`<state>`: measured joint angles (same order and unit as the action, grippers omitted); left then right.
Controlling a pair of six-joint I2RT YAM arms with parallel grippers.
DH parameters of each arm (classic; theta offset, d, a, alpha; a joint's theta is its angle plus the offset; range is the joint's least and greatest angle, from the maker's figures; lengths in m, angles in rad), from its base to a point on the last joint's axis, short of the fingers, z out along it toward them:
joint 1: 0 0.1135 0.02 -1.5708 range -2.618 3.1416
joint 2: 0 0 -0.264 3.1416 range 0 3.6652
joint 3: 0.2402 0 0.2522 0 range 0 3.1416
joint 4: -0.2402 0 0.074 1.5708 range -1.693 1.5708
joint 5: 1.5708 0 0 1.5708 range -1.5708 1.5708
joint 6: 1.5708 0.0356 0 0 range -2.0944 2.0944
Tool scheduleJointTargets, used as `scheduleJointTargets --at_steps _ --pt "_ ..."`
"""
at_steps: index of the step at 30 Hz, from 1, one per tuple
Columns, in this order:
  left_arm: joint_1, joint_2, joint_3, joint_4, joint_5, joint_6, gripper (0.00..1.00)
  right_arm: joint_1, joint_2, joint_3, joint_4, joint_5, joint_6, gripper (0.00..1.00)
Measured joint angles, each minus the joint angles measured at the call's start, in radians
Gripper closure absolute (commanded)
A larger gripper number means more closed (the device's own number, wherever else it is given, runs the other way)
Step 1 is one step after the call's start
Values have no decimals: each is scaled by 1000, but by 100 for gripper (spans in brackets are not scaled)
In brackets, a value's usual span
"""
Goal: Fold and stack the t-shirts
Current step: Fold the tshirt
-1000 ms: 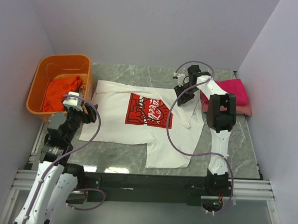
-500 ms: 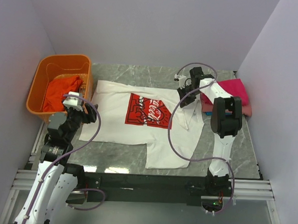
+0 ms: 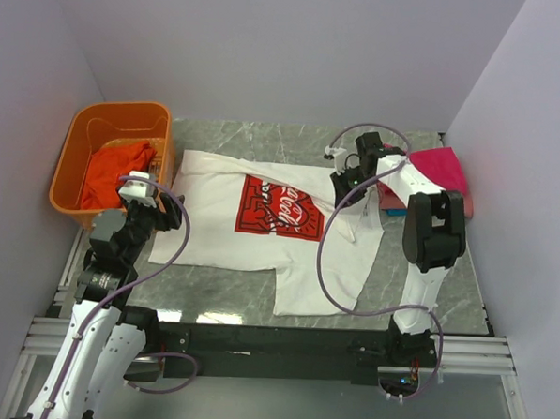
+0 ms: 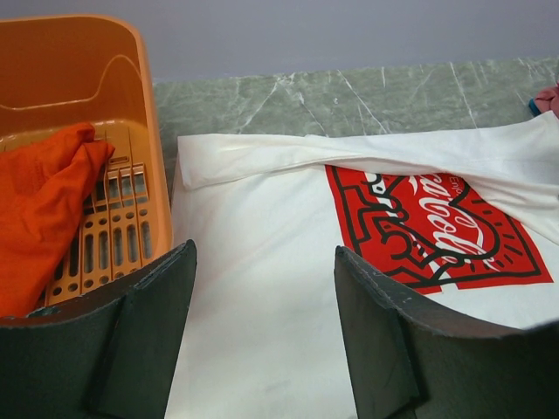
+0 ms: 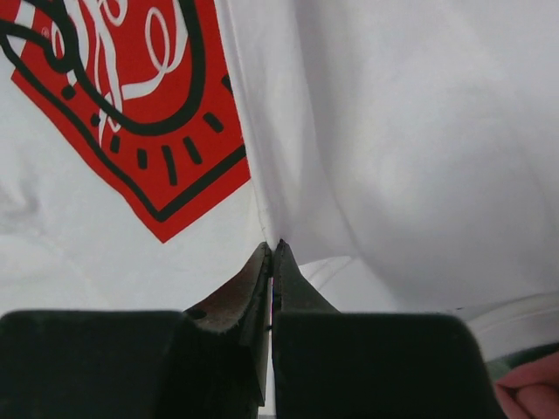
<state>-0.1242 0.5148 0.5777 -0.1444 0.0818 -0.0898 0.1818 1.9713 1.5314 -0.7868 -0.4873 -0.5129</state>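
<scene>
On the tabletop (image 3: 265, 134) one white t-shirt (image 3: 222, 239) lies spread, its long axis running left to right, one sleeve pointing at the near edge. One orange-red t-shirt (image 3: 113, 173) sits in the single basket (image 3: 77, 138) at far left. At far right a magenta t-shirt (image 3: 437, 166) tops a pink t-shirt (image 3: 454, 207). The left pincer (image 4: 264, 253) hovers agape over the white t-shirt's left part; the right pincer (image 5: 272, 249) is clamped on a fold of it.

The black-and-white left arm (image 3: 108, 257) sits folded low, its dark two-finger left gripper (image 4: 265, 292) level, jaws wide apart. The right arm (image 3: 434, 232) (elbow raised) reaches far forward, its right gripper (image 5: 272, 253) pinched tight on the white cloth t-shirt (image 5: 393, 131).
</scene>
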Motion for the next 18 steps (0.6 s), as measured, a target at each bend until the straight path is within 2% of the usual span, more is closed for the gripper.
scheduleJointTargets --at_steps 7,13,18 --pt "0 1 0 0 0 0 30 49 -76 -100 8 6 -32 99" --pt "0 7 0 0 1 0 30 113 -160 -132 24 20 -39 99" --pt "0 6 0 0 0 0 30 155 -169 -149 36 37 -38 99"
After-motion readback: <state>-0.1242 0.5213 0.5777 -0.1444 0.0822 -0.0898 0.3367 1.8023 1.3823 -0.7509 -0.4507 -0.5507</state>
